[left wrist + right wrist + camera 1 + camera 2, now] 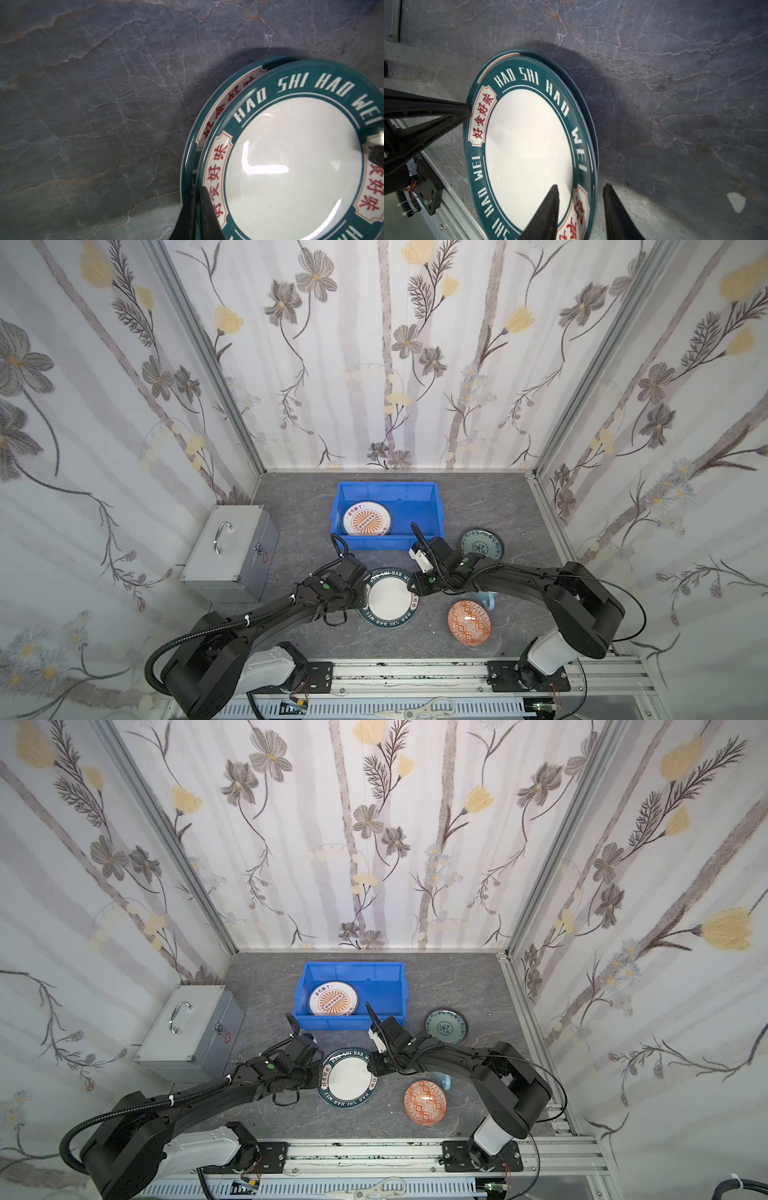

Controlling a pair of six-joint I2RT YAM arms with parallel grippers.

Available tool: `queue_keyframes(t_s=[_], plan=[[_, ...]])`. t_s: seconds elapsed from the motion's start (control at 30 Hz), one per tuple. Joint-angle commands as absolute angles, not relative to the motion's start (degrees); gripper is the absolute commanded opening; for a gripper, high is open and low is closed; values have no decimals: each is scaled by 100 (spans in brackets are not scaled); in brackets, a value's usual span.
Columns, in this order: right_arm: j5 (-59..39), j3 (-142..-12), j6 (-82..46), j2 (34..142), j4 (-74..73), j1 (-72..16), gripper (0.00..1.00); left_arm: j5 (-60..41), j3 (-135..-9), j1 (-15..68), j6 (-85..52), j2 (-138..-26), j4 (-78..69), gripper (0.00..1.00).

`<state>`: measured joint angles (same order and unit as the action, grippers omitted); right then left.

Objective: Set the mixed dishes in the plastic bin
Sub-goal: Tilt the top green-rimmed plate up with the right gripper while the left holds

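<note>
Now, the wide shot: a grey marble table (299,506) fills the floor of the booth. Two black arms reach in from the near rail, the left arm (266,614) and the right arm (528,580), both bent toward the middle. Over on the left, well apart from the action, sits the silver metal case (243,568), lid shut, handle on top.

Far centre is the blue bin (382,543), and at its left end the sunburst plate (368,519) lies flat. In both top views the right arm's wrist overlaps the bin's near right corner.

Just near of the bin, mid-table, two green-rimmed plates are stacked. The upper lettered plate (291,166) sits skewed on the lower lettered plate (218,97), so a crescent of the lower rim peeks out. The teal plate (482,546) lies on the table just right of the bin's near corner. The orange bowl (468,622) stands upright, near right. The blue mug (491,600) is mostly tucked under the right arm, only a sliver showing.

The left gripper (197,189) is pinched tight on the left rim of the upper lettered plate. The right gripper (581,185) has its jaws apart, straddling the opposite rim. One finger is above the white well and one is outside over the table; whether they touch, can't tell. Scissors (419,711) lie on the near rail.
</note>
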<state>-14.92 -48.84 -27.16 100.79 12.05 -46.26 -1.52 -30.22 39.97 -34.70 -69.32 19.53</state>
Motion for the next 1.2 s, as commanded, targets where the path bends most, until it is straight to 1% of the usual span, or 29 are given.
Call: queue_keyframes(t_s=[0.0,0.2,0.33,0.37,0.57,0.63,0.67,0.73,0.8,0.83,0.9,0.93,0.97,1.0,1.1,1.13,1.17], plan=[[-1625,-4878,-2773,10115,941,-4632,34,-142,-3052,3990,-3507,-6961,1985,8],[-1650,-4917,-2755,10091,968,-4632,30,-175,-3086,3990,-3501,-7034,1924,8],[-1688,-4953,-2746,10129,964,-4632,24,-220,-3087,3992,-3507,-7132,1836,8],[-1696,-4964,-2741,10146,972,-4632,20,-237,-3087,3991,-3507,-7160,1811,8],[-1596,-5083,-2696,10163,1153,-4632,13,-272,-3094,3991,-3507,-7198,1731,8],[-1557,-5136,-2660,10145,1227,-4627,11,-256,-3111,3992,-3498,-7186,1733,9],[-1547,-5164,-2645,10134,1260,-4616,11,-241,-3128,4001,-3498,-7173,1727,11],[-1551,-5224,-2629,10125,1323,-4592,10,-203,-3163,3997,-3479,-7141,1780,19],[-1548,-5290,-2606,10104,1378,-4570,9,-168,-3207,3990,-3439,-7090,1842,30],[-1557,-5324,-2593,10092,1403,-4563,9,-143,-3225,3988,-3422,-7050,1878,40],[-1582,-5407,-2562,10080,1473,-4536,9,-103,-3251,3990,-3386,-6939,1944,55],[-1575,-5455,-2543,10060,1517,-4527,8,-65,-3252,3997,-3375,-6869,1980,67],[-1576,-5490,-2525,10047,1550,-4518,8,-45,-3239,3991,-3363,-6795,2007,76],[-1582,-5518,-2518,10044,1577,-4509,8,-28,-3234,3990,-3350,-6726,2036,83],[-1617,-5572,-2506,9999,1626,-4493,8,39,-3204,3982,-3354,-6513,2117,97],[-1617,-5581,-2496,9985,1639,-4491,8,60,-3185,3984,-3350,-6452,2135,100],[-1617,-5581,-2496,9976,1652,-4480,8,69,-3172,3982,-3349,-6390,2170,100]])
